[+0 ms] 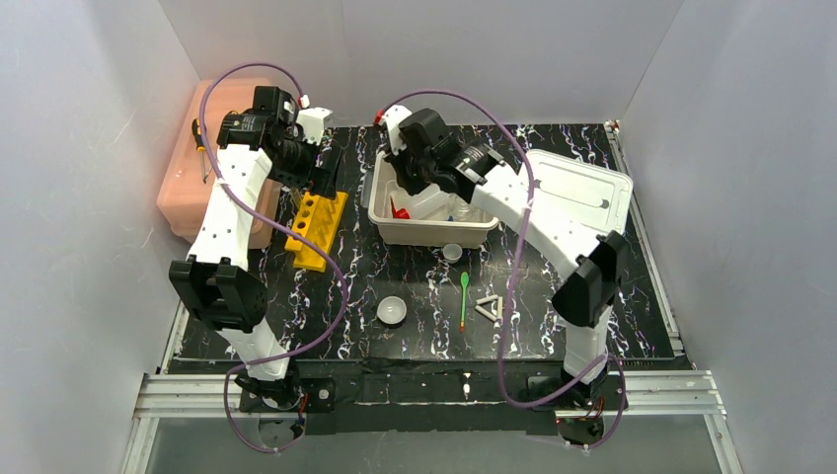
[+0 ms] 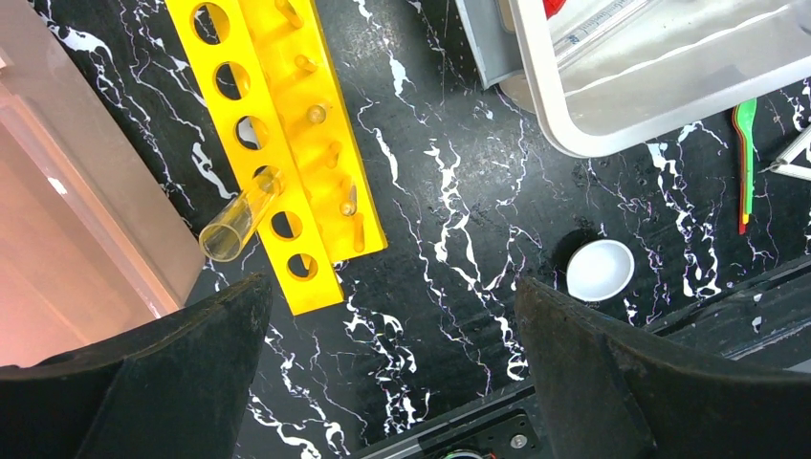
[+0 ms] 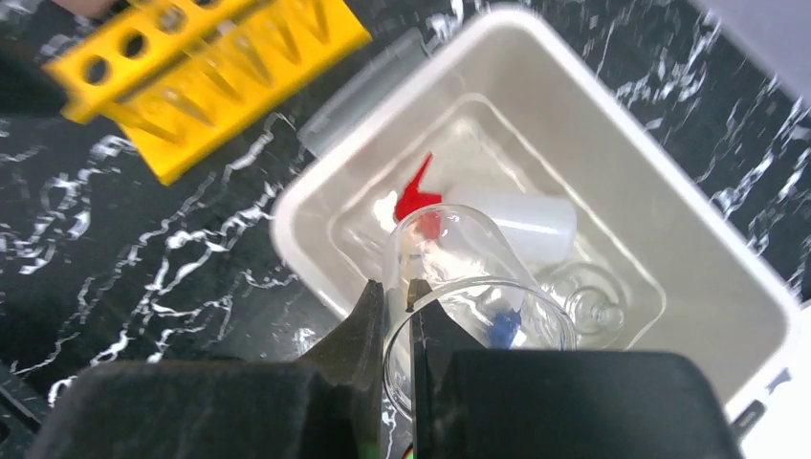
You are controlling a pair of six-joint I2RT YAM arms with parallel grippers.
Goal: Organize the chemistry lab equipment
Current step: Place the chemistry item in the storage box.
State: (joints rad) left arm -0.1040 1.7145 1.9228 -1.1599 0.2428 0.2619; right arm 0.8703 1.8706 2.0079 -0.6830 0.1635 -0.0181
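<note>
The right gripper (image 3: 397,292) pinches the rim of a clear glass beaker (image 3: 449,249) between its nearly closed fingers, holding it over the white bin (image 3: 631,153). Beyond the fingertips, on the bin's floor, lie a red-capped white squeeze bottle (image 3: 516,225) and a small glass flask (image 3: 593,308). The left gripper (image 2: 392,373), fingers spread wide and holding nothing, hovers over the black marbled table (image 2: 459,210). The yellow tube rack (image 2: 277,115) lies ahead of one finger, with a clear tube (image 2: 234,225) leaning out of a slot. A white bowl (image 2: 600,270) sits just ahead of the other finger. The green spoon (image 2: 745,143) and white triangle (image 1: 489,308) lie farther out on that same side
</note>
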